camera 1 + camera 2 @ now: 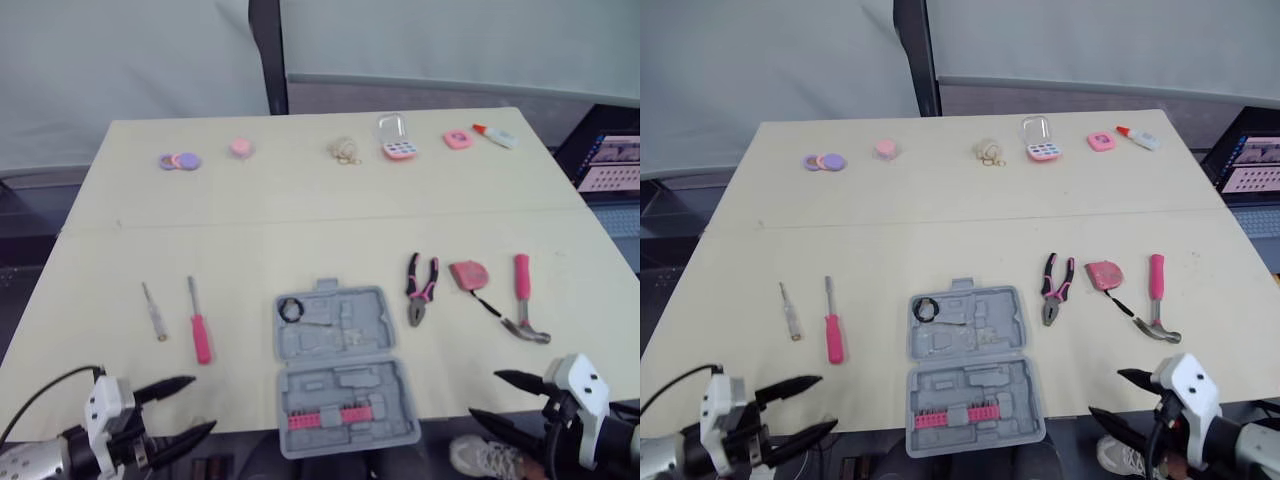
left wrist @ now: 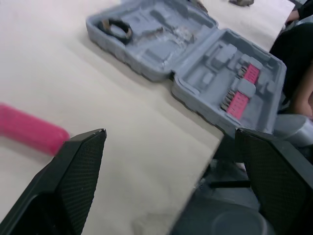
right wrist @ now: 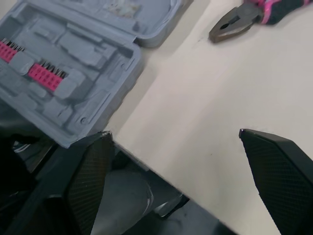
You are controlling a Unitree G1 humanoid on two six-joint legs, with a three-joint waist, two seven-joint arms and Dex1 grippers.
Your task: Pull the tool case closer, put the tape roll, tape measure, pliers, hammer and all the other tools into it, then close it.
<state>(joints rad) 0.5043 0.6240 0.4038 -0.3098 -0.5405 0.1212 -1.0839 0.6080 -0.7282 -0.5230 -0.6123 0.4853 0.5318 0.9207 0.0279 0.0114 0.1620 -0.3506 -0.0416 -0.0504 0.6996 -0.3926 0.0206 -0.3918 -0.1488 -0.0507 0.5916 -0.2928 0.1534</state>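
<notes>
Open case (image 1: 340, 365) lower centre, tape roll (image 1: 291, 310) inside. Lower corners: left gripper (image 1: 200, 404), right gripper (image 1: 485, 394), both spread, empty. Loading step; next likely right gripper onto pliers (image 1: 420, 288), centre right.

Glue bottle (image 1: 497, 134), pink palette case (image 1: 397, 141), laptop screen (image 1: 612, 163), shoe (image 1: 482, 456).

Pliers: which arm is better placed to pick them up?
Right. The pliers lie right of the tool case, nearer the right gripper with its open fingers; the left gripper sits beyond the case.
</notes>
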